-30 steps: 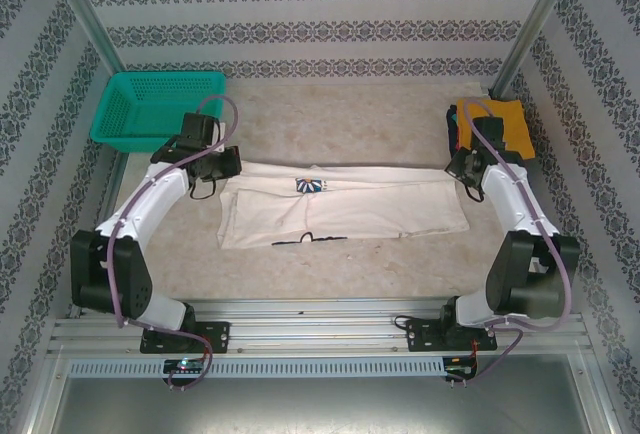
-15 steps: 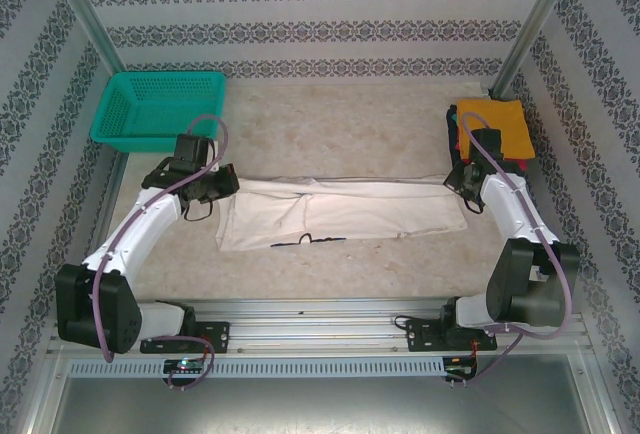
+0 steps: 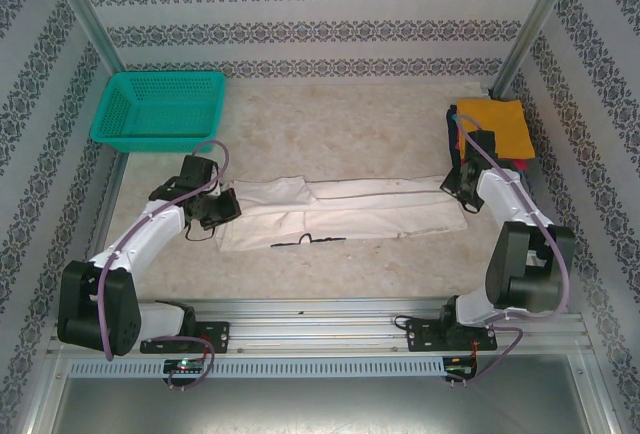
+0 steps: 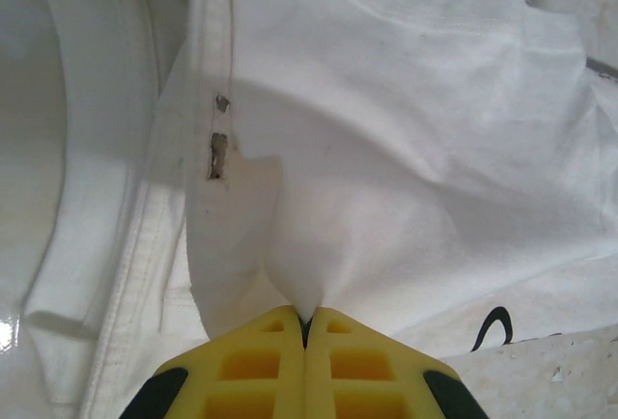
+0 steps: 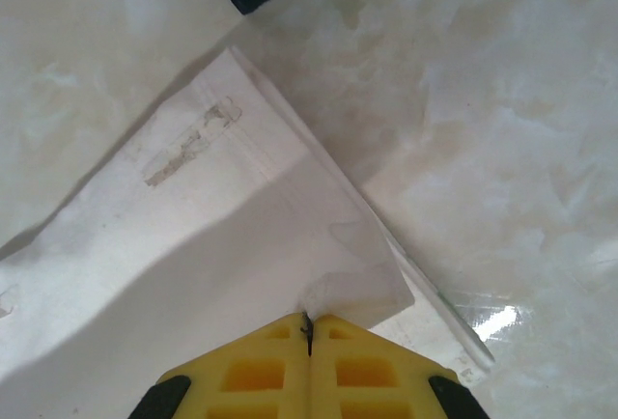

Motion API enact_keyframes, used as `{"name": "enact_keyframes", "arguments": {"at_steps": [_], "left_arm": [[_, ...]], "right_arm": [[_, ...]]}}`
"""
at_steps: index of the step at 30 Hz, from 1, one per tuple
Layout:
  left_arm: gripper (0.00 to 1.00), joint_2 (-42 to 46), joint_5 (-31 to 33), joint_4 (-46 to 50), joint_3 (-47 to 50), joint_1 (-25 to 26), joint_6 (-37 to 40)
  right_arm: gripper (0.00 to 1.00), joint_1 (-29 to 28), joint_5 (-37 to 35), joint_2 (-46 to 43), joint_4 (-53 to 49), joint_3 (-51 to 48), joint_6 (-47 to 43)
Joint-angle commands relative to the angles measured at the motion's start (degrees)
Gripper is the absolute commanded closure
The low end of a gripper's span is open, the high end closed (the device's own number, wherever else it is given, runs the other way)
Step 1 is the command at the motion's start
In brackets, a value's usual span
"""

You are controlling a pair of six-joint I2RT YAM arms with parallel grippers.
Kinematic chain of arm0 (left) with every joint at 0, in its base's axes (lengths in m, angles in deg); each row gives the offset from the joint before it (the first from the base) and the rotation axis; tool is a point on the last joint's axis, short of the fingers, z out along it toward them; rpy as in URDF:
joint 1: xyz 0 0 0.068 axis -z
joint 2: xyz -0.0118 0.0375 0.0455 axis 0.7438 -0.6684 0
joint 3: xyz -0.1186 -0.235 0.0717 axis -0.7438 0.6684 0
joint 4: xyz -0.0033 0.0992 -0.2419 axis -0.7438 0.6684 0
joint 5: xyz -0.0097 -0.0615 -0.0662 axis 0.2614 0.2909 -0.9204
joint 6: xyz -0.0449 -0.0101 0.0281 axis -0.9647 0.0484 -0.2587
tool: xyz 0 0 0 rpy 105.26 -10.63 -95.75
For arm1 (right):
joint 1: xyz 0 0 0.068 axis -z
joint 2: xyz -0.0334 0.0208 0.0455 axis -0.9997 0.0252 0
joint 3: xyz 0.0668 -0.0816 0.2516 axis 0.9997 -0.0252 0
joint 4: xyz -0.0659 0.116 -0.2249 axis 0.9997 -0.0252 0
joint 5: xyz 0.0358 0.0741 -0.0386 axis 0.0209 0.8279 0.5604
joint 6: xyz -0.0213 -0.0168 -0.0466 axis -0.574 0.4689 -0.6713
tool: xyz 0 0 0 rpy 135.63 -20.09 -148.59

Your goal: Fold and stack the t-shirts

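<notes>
L claw (image 3: 222, 206) is clamped tight on a pinch of the white t-shirt (image 3: 340, 212). Wrist view shows its yellow pads (image 4: 251, 366) pressed together w/ cloth bunching out ahead of them. R claw (image 3: 456, 184) is likewise closed, on a corner of the same shirt, w/ thin fabric caught btwn its tips.

The shirt lies as a long band on the bench (image 3: 340, 124), strung from one claw to the other. Its black lettering (image 3: 308, 240) peeks out on the edge closer to the bases than either claw. Gripping both ends at once prob keeps the doubled edge straight & taut so the lengthwise fold lands even.

The folded stack (image 3: 492, 124), orange on top, sits just beyond R claw, ready to take this shirt. The teal basket (image 3: 160, 106) is well beyond L claw.

Vs 1 s ago: both claws have come nearer the bases, dragging the far edge over. The band is narrower, and the blue print seen then is folded under.
</notes>
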Motion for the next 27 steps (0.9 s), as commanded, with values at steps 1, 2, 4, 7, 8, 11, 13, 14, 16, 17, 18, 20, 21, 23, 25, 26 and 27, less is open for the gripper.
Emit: {"name": "enact_keyframes", "arguments": {"at_steps": [1,2,4,7,8,11,13,14,16,17,18,20,21,23,25,26,27], "left_arm": [[1.0,-1.35,-1.16,-0.81,1.37,0.38,-1.38],[1.0,-1.82,-1.4,-1.05,1.66,0.45,-1.38],[1.0,-2.78,-1.58,-1.27,2.28,0.38,-1.55],[1.0,-3.42,-1.68,-1.0,0.84,0.39,-1.4],[1.0,-3.2,-1.9,-0.64,-0.21,0.37,-1.31],[1.0,-2.37,-2.1,0.59,-4.34,0.38,-0.74],[1.0,-2.15,-2.26,2.55,-7.31,0.43,-0.27],[1.0,-1.92,-2.64,3.45,-8.54,0.41,-0.14],[1.0,-0.96,-3.6,4.8,-9.63,0.51,-0.06],[1.0,-0.25,-3.85,5.48,-9.81,0.52,-0.14],[1.0,0.36,-4.04,6.12,-9.7,0.5,-0.27],[1.0,1.82,-4.23,8.1,-9.46,0.46,-0.5],[1.0,2.41,-4.37,8.82,-9.28,0.49,-0.55],[1.0,3.53,-4.86,10.23,-8.76,0.47,-0.64],[1.0,4.24,-5.4,10.95,-8.03,0.5,-0.76],[1.0,4.33,-5.63,11.09,-7.47,0.49,-0.72],[1.0,4.28,-5.56,10.92,-6.9,0.45,-0.68]], "right_arm": [[1.0,0.35,0.63,1.93,0.8,-0.71,-0.16],[1.0,0.31,0.75,2.3,0.89,-0.55,-0.09],[1.0,0.29,1.18,3.32,0.73,-0.19,0.09],[1.0,0.19,2.01,3.12,0.45,0.9,0.34],[1.0,0.12,2.13,2.68,0.32,1.28,0.41],[1.0,0.06,2.63,1.41,-0.37,2.74,0.3],[1.0,0.1,2.58,0.46,-1.02,3.96,-0.03],[1.0,0.06,2.36,0.02,-1.3,4.44,-0.24],[1.0,0.07,2.01,-0.64,-1.79,5.18,-0.67],[1.0,0.08,1.93,-0.89,-1.92,5.28,-0.78],[1.0,0.06,1.94,-0.99,-2.14,5.45,-0.95],[1.0,0.1,1.8,-1.07,-2.28,5.36,-1.04],[1.0,0.13,1.79,-1.11,-2.28,5.29,-1.01],[1.0,0.1,1.47,-0.83,-2.28,5.19,-1.04],[1.0,0.1,1.33,-0.57,-2.23,5.06,-1.08],[1.0,0.09,1.17,-0.45,-2.06,5.06,-1.2],[1.0,0.11,1.24,-0.31,-1.94,4.95,-1.14]]}}
